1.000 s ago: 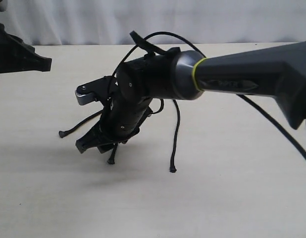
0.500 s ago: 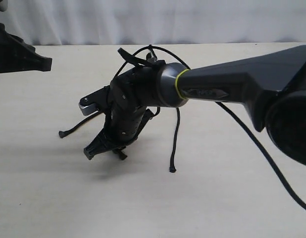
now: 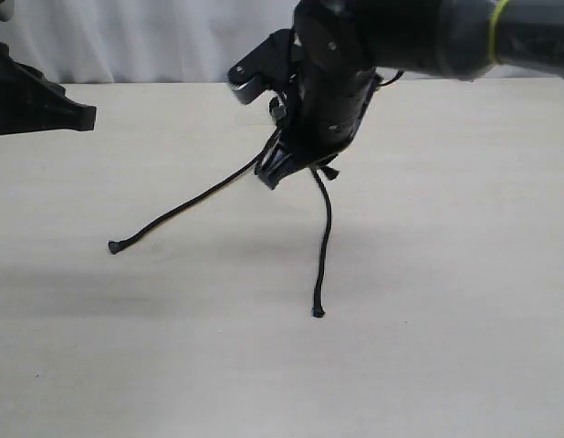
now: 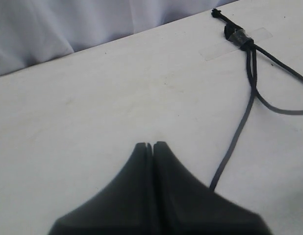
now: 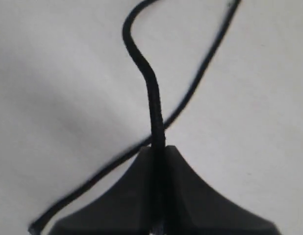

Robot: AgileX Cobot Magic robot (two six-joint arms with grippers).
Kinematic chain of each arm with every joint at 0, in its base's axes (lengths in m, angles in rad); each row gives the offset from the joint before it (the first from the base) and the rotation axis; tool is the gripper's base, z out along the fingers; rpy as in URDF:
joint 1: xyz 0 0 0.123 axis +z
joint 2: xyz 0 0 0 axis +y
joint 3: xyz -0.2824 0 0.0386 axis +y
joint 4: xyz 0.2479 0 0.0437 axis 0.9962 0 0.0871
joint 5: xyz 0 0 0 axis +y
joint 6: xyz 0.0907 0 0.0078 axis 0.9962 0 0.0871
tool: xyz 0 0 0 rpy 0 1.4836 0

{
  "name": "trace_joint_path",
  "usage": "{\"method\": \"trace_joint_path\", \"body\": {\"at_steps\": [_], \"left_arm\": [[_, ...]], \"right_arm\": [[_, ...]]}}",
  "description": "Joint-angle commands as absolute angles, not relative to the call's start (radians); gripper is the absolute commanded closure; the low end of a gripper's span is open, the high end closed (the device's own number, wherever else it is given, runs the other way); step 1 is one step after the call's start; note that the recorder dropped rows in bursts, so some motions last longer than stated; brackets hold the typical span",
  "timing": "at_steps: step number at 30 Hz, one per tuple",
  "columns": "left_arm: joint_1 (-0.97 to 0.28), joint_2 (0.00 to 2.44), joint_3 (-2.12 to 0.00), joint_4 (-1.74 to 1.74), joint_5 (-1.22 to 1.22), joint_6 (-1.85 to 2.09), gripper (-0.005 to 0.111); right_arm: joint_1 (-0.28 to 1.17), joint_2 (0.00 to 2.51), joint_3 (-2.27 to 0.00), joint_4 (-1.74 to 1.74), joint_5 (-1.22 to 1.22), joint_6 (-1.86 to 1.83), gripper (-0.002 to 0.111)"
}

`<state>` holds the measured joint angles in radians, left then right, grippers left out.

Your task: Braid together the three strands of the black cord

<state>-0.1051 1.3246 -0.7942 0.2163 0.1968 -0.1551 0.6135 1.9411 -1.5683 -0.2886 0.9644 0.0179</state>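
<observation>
The black cord's knotted end with its clip (image 4: 236, 35) is taped to the table at the far side. Two of the three strands lie on the table: one runs left to its knobbed tip (image 3: 113, 246), the other comes toward the front to its tip (image 3: 318, 312). My right gripper (image 3: 277, 172) hangs above the table at the back centre, shut on the third strand (image 5: 152, 100); another strand (image 5: 200, 73) crosses beneath it. My left gripper (image 4: 153, 145) is shut and empty, off at the left edge (image 3: 81, 114), well away from the cord.
A patch of clear tape (image 4: 259, 35) holds the knot down. A white curtain (image 3: 154, 36) hangs behind the pale table (image 3: 428, 347). The right arm's dark forearm (image 3: 528, 36) spans the upper right.
The right gripper has risen from low over the table and moved back and to the right, carrying its strand. The two strands on the table and the left arm have stayed put.
</observation>
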Motion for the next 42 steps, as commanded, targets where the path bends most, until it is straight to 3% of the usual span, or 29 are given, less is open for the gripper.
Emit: {"method": "trace_joint_path", "body": {"at_steps": [1,11,24,25,30,32,34,35,37,40,42], "left_arm": [[-0.104,1.319,-0.791,0.205,0.186,-0.164,0.107],[-0.104,1.319,-0.791,0.205,0.184,-0.164,0.107],[-0.106,1.319,-0.791,0.163,0.189,-0.164,0.107],[-0.106,1.319,-0.791,0.139,0.189,-0.164,0.107],[-0.135,1.321,-0.791,0.136,0.181,-0.162,0.106],[-0.196,1.321,-0.791,0.136,0.171,-0.162,0.098],[-0.240,1.321,-0.791,0.136,0.157,-0.162,0.088],[-0.262,1.321,-0.791,0.138,0.145,-0.158,0.083],[-0.327,1.329,-0.791,0.138,0.114,-0.154,0.070],[-0.388,1.357,-0.791,0.138,0.087,-0.154,0.063],[-0.439,1.405,-0.793,0.138,0.052,-0.154,0.063]], "right_arm": [[0.494,1.917,-1.568,-0.299,0.977,0.047,0.104],[0.273,1.917,-1.365,-0.266,0.714,0.120,0.104],[0.209,2.003,-1.164,-0.240,0.606,0.172,0.104],[0.209,2.019,-1.164,-0.240,0.618,0.172,0.101],[0.209,1.979,-1.164,-0.249,0.622,0.211,0.061],[0.209,1.902,-1.163,-0.301,0.616,0.220,0.052],[0.209,1.834,-1.157,-0.315,0.595,0.224,0.050],[0.209,1.783,-1.146,-0.315,0.569,0.224,0.051],[0.209,1.656,-1.097,-0.300,0.461,0.224,0.068],[0.209,1.499,-0.997,-0.300,0.300,0.224,0.100],[0.195,1.368,-0.899,-0.296,0.186,0.231,0.104]]}}
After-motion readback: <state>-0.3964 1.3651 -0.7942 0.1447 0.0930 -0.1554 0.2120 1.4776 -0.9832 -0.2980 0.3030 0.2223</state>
